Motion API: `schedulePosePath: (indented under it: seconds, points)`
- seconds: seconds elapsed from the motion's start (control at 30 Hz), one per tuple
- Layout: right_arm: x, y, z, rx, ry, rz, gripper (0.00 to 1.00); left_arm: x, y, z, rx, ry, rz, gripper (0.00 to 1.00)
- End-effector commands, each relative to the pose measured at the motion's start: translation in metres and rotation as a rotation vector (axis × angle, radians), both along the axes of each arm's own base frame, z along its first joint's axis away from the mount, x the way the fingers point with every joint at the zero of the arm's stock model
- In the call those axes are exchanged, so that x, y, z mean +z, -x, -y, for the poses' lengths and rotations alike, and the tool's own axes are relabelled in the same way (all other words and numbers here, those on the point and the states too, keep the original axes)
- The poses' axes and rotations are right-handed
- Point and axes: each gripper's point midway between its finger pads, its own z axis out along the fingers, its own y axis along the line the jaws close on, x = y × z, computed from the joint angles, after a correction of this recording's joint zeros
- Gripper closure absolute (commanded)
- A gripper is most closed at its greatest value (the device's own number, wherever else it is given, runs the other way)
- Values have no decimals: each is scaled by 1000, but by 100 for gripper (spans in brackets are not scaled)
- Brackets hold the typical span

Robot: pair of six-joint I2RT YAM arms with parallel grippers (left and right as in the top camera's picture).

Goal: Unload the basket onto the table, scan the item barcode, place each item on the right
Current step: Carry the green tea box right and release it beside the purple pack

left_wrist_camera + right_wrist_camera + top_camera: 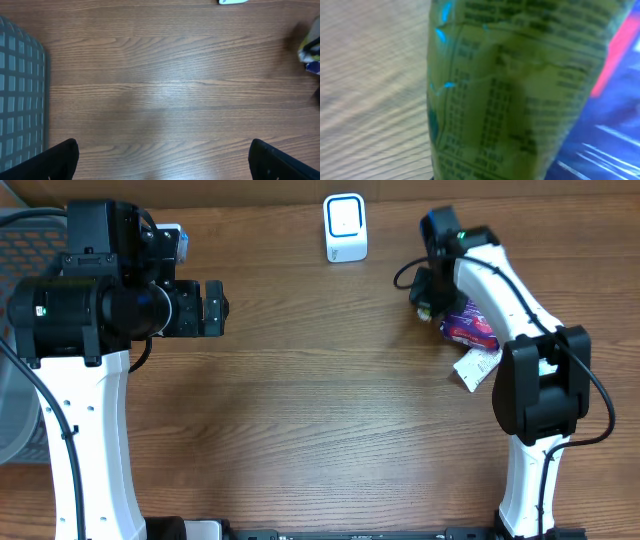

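One wide wooden tabletop (320, 420) carries everything. Of the arms, the left hangs over its left side with the left gripper (222, 307) spread fully and holding nothing; its wrist view shows only bare wood between the fingers. A grey wire basket (20, 90) sits at the left edge. The white scanner (345, 227) stands at the far edge, near the middle.

The right gripper (426, 302) is at the right side, closed almost completely. A green packet (510, 100) fills its wrist view, so I judge it pinched there, though the fingers themselves are out of that view. Just beside it lie a purple packet (470, 328) and a smaller white item (477, 368).

By my reading, the task is early: an item appears taken up, but it is well apart from the scanner, so carrying it over and presenting the code remain.

No barcode is visible; the green packet's print is too blurred to read. Green and purple are two separate packets.
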Motion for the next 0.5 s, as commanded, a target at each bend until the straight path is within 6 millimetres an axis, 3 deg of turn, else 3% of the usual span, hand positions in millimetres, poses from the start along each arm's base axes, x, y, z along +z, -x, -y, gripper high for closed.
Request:
schedulePosePath:
  seconds: [0.0, 0.07, 0.17, 0.23, 0.33, 0.47]
  points:
    - [14, -7, 4, -27, -12, 57, 83, 0, -3, -2, -14, -14, 1, 1]
    - [12, -4, 11, -38, -8, 40, 80, 0, -3, -2, -14, -14, 1, 1]
    - [17, 1, 21, -59, -3, 18, 65, 0, -3, -2, -14, -14, 1, 1]
    - [32, 5, 25, -34, 3, 22, 64, 0, -3, -2, -14, -14, 1, 1]
    - [69, 11, 29, -25, 18, 78, 61, 0, -3, -2, -14, -14, 1, 0]
    - [142, 27, 30, 2, 5, 217, 57, 0, -3, -2, -14, -14, 1, 0]
